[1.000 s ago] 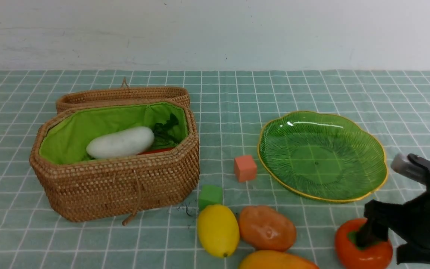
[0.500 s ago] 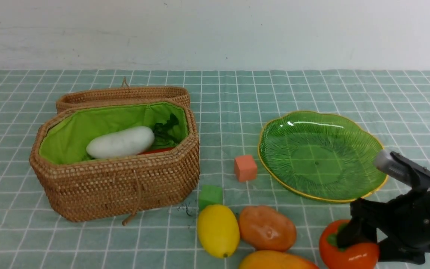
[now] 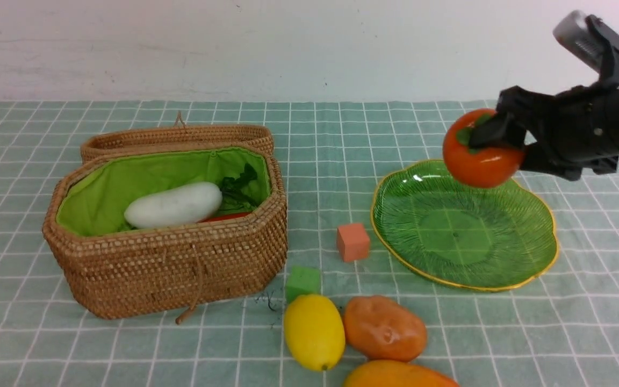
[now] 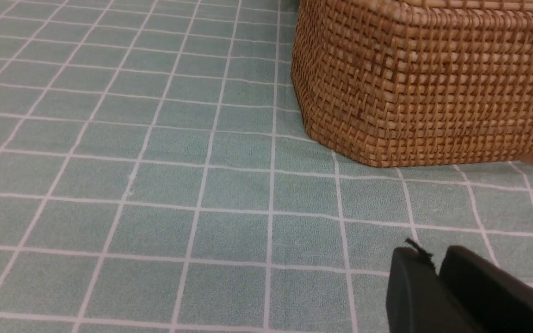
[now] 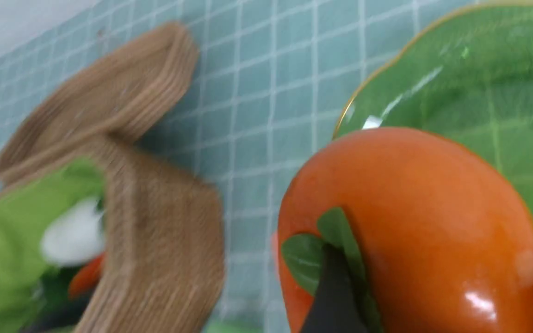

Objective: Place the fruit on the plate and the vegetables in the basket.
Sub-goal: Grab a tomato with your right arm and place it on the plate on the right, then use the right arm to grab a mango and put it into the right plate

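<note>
Right gripper is clamped on the glossy orange-red toy persimmon with the green leafy cap, one finger across the cap and the other against the body. The fruit hangs in the air, clear of the table. Seen from the front, it sits over the far rim of the wide green glass plate with the wavy gold edge. The dish's bare centre lies below the fruit and somewhat toward the robot. In my judgement the coming move is a descent with a slight draw to the near side. The persimmon is round, so its axis matters little, though the cap is tipped sideways. Left gripper is low beside the tan woven wicker basket, fingers pressed together and holding nothing. The white oblong radish lies in the basket. The yellow oval lemon, orange-yellow mango and brownish-orange potato are on the cloth.
</note>
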